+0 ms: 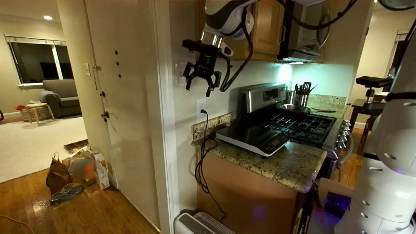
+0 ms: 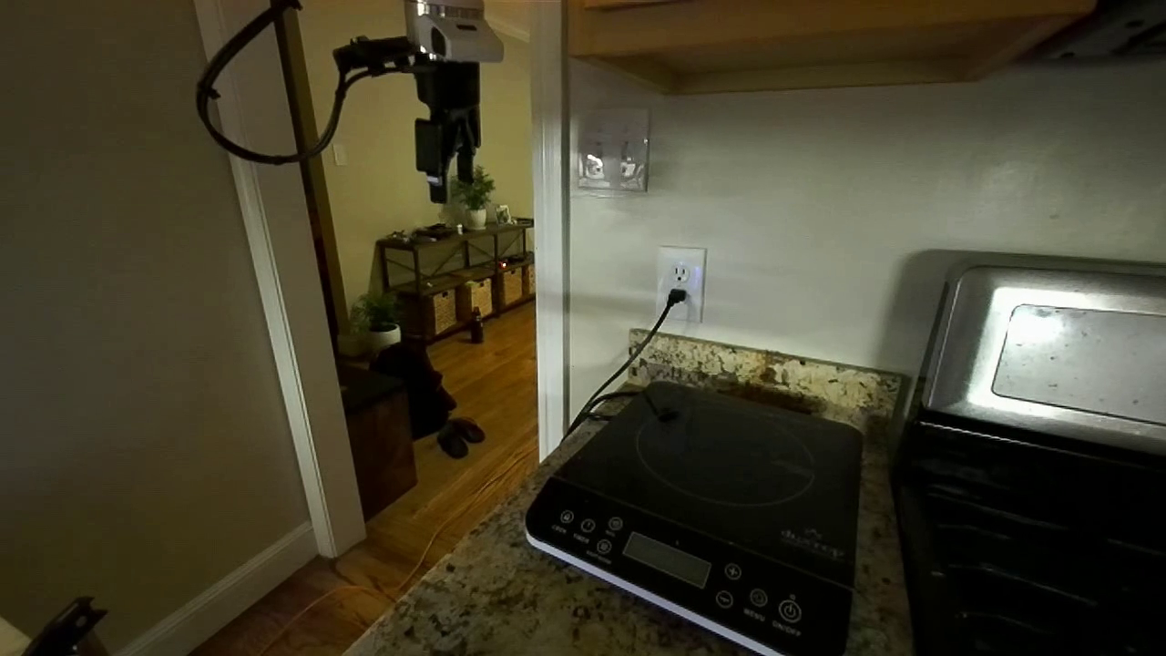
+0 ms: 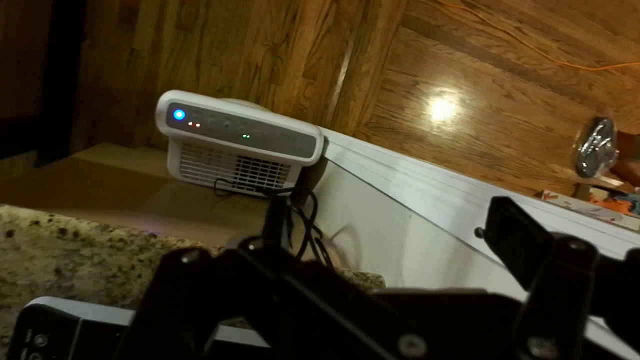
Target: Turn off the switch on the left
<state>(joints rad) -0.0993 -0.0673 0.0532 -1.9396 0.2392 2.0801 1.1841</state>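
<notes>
The switch is a pale, nearly square plate on the wall beside the door trim. In an exterior view the switch plate [image 2: 613,146] shows whole, with two shiny spots in its lower half. In an exterior view the switch plate [image 1: 179,73] is partly covered by a gripper finger. My gripper [image 1: 198,91] is open and empty, pointing down. In an exterior view my gripper [image 2: 452,187] hangs to the left of the plate, with a gap between them. In the wrist view my gripper [image 3: 386,215] has its fingers wide apart; I cannot make out the switch there.
An outlet plate [image 2: 681,260] with a black cord sits below the switch. An induction cooktop [image 1: 252,139] rests on the granite counter [image 1: 286,165]. Wooden cabinets [image 1: 268,29] hang above. Door trim [image 2: 551,228] edges the wall. A white appliance [image 3: 240,132] stands on the floor.
</notes>
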